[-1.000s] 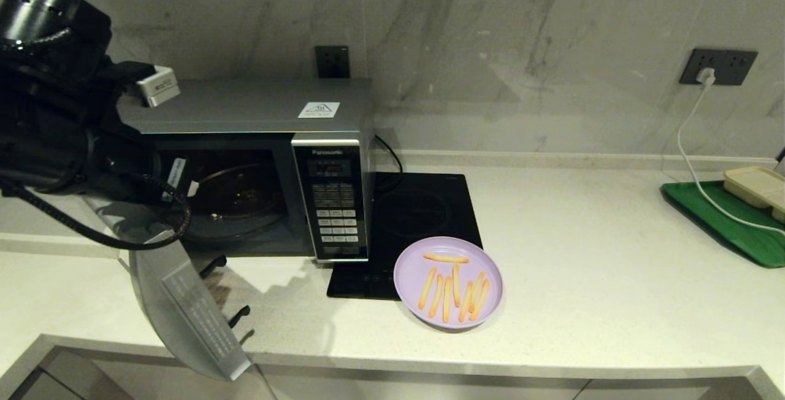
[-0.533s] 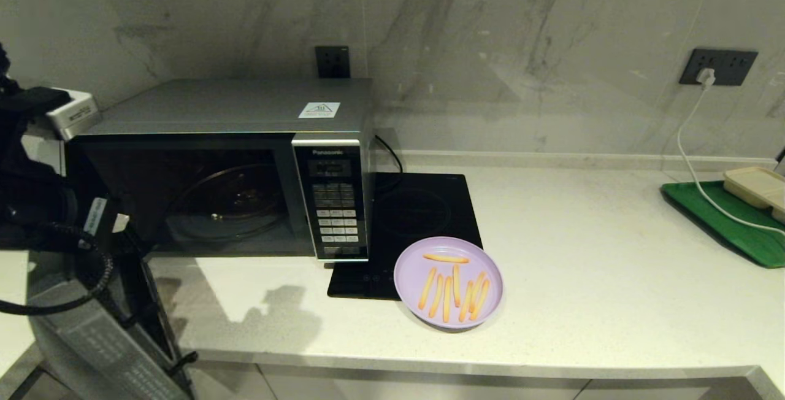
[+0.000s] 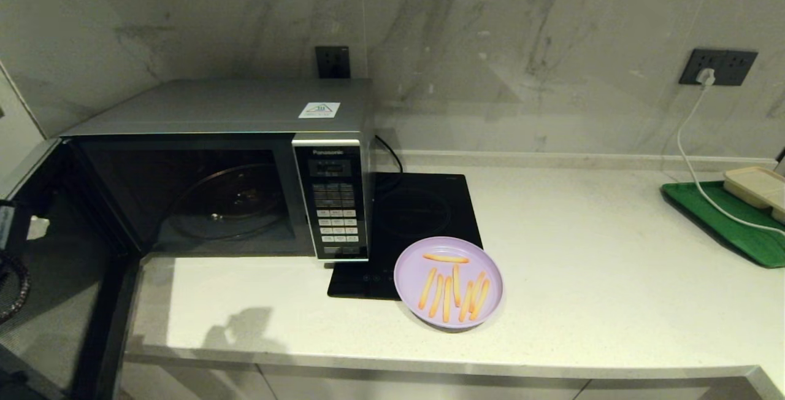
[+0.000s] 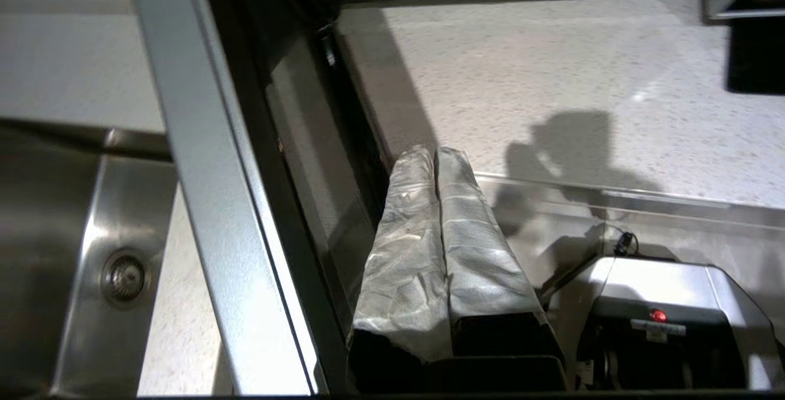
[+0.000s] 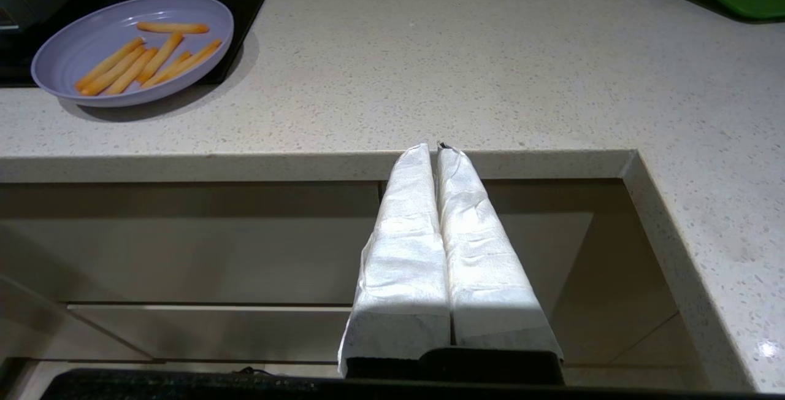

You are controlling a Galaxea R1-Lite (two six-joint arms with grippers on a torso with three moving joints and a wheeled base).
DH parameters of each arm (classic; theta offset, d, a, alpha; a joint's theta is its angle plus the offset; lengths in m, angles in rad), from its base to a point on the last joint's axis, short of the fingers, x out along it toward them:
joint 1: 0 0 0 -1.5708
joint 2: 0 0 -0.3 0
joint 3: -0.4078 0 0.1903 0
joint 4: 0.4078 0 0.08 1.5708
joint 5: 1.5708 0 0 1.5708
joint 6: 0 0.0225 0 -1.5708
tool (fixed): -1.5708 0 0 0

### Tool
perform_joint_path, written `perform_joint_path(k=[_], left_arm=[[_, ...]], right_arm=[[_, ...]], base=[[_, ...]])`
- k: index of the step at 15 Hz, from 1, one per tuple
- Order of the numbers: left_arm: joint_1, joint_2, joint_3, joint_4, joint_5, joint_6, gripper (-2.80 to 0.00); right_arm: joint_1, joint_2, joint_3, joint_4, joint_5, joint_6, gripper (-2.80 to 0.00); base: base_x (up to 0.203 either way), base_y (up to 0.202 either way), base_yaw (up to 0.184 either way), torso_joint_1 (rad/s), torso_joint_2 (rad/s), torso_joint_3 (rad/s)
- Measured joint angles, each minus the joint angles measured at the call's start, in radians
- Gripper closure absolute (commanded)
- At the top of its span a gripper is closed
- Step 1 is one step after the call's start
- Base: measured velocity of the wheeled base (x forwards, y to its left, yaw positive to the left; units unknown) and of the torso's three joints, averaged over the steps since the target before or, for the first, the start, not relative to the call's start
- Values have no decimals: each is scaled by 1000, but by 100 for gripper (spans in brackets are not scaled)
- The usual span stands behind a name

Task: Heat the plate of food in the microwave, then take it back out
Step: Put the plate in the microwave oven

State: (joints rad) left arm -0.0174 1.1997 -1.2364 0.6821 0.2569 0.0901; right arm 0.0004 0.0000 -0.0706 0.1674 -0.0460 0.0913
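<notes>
- The right gripper, wrapped in white tape, hangs in front of and higher than the front edge of the pale speckled stone countertop, its two fingers pressed together on nothing.
- The left gripper, wrapped in silvery tape, is likewise clenched and empty; it sits just beside the inner face of the microwave's open dark glass door, and whether it touches the door is hard to judge.
- A steel sink with a round drain lies beyond the door in the left wrist view.
- The round, shallow lilac-purple plate sits on the countertop, overlapping the front right corner of the flat black induction cooktop; it holds several thin orange-yellow fries, most lying side by side, one crosswise behind them.
- The large silver Panasonic microwave stands left of the cooktop, its cavity holding only a glass turntable.
- Far right, a green tray carries a beige compartment tray, with a white cable running from a wall socket.
</notes>
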Motion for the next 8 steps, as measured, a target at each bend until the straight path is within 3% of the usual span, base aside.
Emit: perform_joint_path(k=[8], left_arm=[[300,-23,88,-36,-68,15,0]], right_arm=[[0,0,0,0,0,0,0]], base=[[0,0,0,0,0,0]])
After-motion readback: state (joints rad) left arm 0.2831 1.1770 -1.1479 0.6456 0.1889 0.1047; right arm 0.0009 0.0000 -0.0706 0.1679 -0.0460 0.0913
